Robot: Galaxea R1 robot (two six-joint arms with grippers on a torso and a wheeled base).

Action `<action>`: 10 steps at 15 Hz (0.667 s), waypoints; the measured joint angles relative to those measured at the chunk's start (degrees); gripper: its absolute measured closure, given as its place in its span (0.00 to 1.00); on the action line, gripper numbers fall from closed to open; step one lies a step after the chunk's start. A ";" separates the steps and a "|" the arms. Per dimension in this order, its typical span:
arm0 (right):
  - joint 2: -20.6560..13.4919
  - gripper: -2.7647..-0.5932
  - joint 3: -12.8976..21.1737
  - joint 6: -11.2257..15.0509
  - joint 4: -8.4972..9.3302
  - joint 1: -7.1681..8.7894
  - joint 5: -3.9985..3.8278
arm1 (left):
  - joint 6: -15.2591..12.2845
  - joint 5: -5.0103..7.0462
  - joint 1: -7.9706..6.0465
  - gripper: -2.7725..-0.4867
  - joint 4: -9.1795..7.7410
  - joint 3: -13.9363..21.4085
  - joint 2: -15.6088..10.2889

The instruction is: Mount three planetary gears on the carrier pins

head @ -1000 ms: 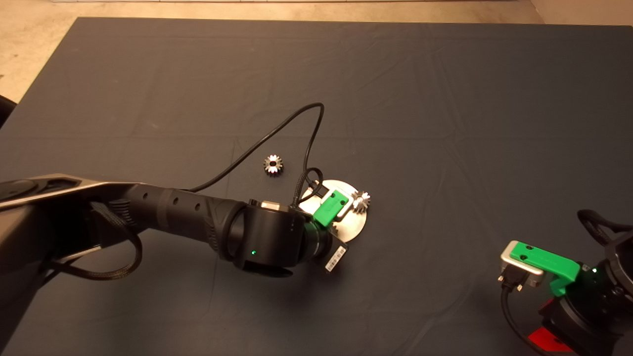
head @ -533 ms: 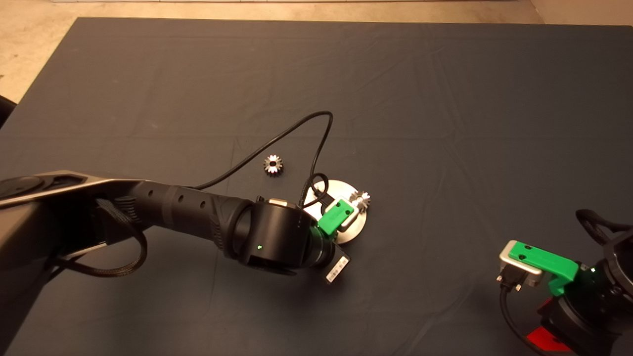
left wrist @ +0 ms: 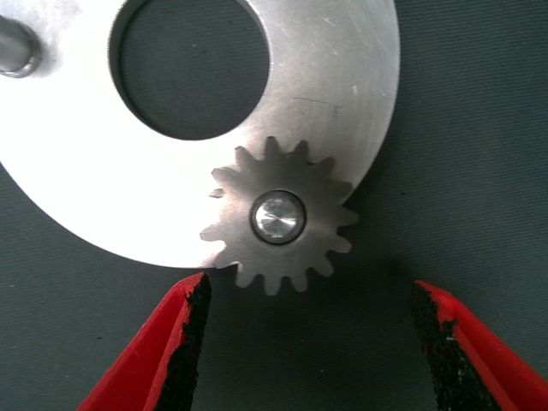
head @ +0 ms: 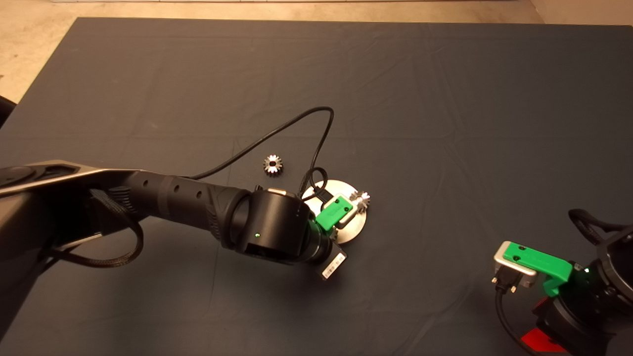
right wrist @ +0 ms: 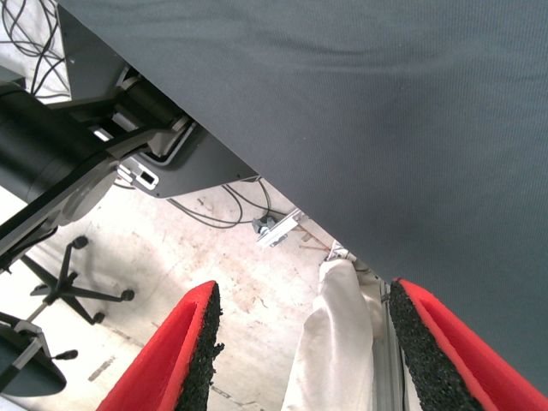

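The shiny round disc (head: 357, 225) with a large centre hole lies mid-mat. My left gripper (head: 335, 213) hovers over it, open and empty. In the left wrist view the red fingers (left wrist: 184, 342) stand apart just short of a planetary gear (left wrist: 278, 216) seated on a carrier pin at the disc's rim (left wrist: 77, 171). A second pin (left wrist: 13, 47) stands bare. In the head view one gear (head: 361, 199) sits at the disc's right rim and another gear (head: 272, 164) lies loose on the mat beyond the disc. My right gripper (head: 536, 267) is parked at the lower right, open (right wrist: 300, 351).
A black cable (head: 296, 128) loops from the left wrist over the mat between the loose gear and the disc. The right wrist view looks past the mat's edge (right wrist: 282, 180) at the floor, with a chair base (right wrist: 68, 291) and cables.
My left gripper has shifted a little toward the disc's near-right side and its cable loop moved right. The right gripper has barely moved. The gears have not moved.
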 joint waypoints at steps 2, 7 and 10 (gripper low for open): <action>0.06 0.61 0.00 -0.02 0.00 0.00 -0.01 | 1.01 0.02 -0.14 0.51 -0.07 -0.20 -0.54; 0.13 0.61 0.00 -0.02 -0.02 -0.24 0.00 | 6.55 0.00 -0.91 0.51 -0.38 -0.45 -3.53; 0.30 0.61 0.00 0.00 -0.05 -3.30 -0.04 | 11.04 0.05 -2.58 0.51 -0.60 -1.79 -6.44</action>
